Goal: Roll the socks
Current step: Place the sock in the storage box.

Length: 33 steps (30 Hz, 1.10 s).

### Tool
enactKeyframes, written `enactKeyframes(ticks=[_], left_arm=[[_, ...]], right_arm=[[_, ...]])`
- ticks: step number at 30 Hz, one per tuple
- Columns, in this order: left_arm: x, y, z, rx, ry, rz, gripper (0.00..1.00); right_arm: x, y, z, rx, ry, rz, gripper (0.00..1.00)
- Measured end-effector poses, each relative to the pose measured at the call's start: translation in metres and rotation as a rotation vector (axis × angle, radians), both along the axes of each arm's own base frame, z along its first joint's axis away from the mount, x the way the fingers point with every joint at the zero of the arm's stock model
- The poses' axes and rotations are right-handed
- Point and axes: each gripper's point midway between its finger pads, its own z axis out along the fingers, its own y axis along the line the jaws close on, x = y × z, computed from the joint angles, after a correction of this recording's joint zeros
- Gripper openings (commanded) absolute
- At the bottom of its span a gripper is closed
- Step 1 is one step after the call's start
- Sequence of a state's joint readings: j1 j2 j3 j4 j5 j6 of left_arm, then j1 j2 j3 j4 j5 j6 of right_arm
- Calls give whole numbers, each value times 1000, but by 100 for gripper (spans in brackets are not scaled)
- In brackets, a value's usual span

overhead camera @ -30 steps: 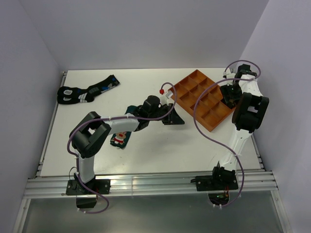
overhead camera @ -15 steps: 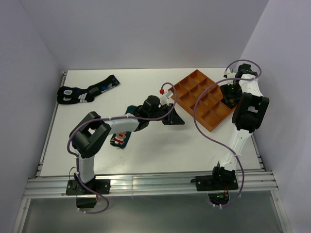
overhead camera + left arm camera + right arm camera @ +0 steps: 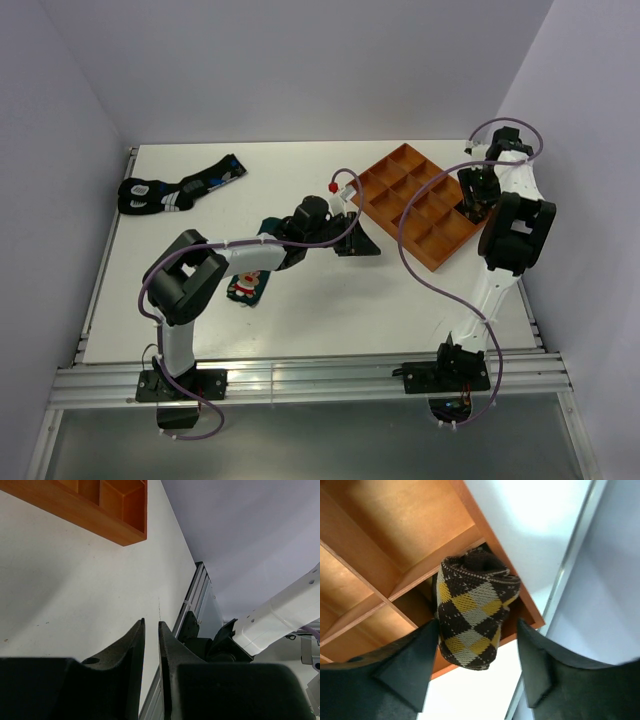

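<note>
Right wrist: checkered sock (image 3: 472, 615) between spread tool (image 3: 477, 630) jaws.

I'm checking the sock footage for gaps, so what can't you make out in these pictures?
Teal sock: top view, left arm covers most.
Left tool: top view, too dark to show any grip.
Checkered sock: top view, right tool hides it.
Tray: left wrist view, cut off by the edge.
</note>
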State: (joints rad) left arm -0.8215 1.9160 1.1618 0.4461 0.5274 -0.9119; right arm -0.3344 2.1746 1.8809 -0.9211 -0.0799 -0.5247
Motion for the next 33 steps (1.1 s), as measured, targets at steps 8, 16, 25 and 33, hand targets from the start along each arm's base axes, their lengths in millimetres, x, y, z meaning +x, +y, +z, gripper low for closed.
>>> enactKeyframes(ticks=[8, 16, 25, 33], left_arm=[[2, 0, 1, -4, -3, 3, 22], [2, 0, 1, -5, -1, 3, 22], [2, 0, -13, 15, 27, 7, 22], [5, -2, -29, 48, 71, 25, 22]], right_arm=[[3, -1, 6, 2, -20, -23, 54], [2, 2, 3, 21, -14, -29, 45], [0, 1, -12, 17, 4, -22, 44], [3, -1, -20, 18, 23, -13, 43]])
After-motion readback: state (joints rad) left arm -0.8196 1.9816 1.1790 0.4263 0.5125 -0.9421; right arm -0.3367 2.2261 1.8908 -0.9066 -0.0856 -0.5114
